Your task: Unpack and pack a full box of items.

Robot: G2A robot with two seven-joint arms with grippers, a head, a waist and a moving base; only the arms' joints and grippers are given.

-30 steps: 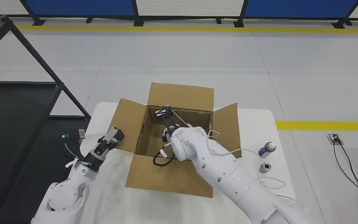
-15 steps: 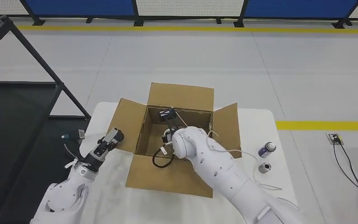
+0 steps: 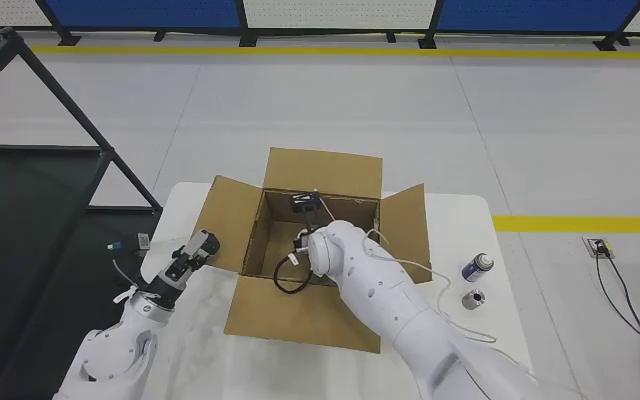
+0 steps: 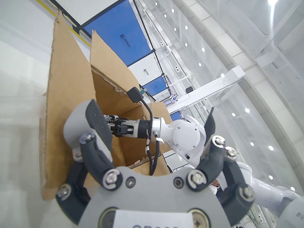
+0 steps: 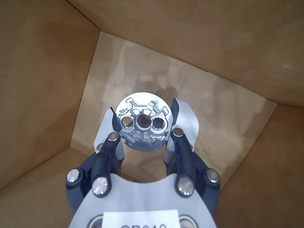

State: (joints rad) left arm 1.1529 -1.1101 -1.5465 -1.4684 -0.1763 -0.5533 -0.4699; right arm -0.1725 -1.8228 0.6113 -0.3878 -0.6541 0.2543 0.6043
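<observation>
An open cardboard box (image 3: pixel 325 170) stands on the white table (image 3: pixel 460 215), flaps spread. My right arm reaches down inside it. In the right wrist view my right gripper (image 5: pixel 143 117) is shut on a round metal part (image 5: pixel 143 121) with several holes, held over the bare box floor (image 5: pixel 213 110). My left gripper (image 4: pixel 152 117) hangs open with nothing between its fingers, at the box's left flap (image 3: pixel 225 220); the top view shows the left gripper's fingers over that flap. From the left wrist view the right arm's wrist (image 4: pixel 142 126) enters the box.
To the right of the box, a blue-and-silver can (image 3: pixel 477 267) and a small metal piece (image 3: pixel 473 299) stand on the table. A black frame (image 3: pixel 60 110) rises at the far left. My left arm's wrist camera is near the table's left edge.
My right arm has shifted slightly toward the back of the box, its wrist camera moving rightward. The left arm has barely moved.
</observation>
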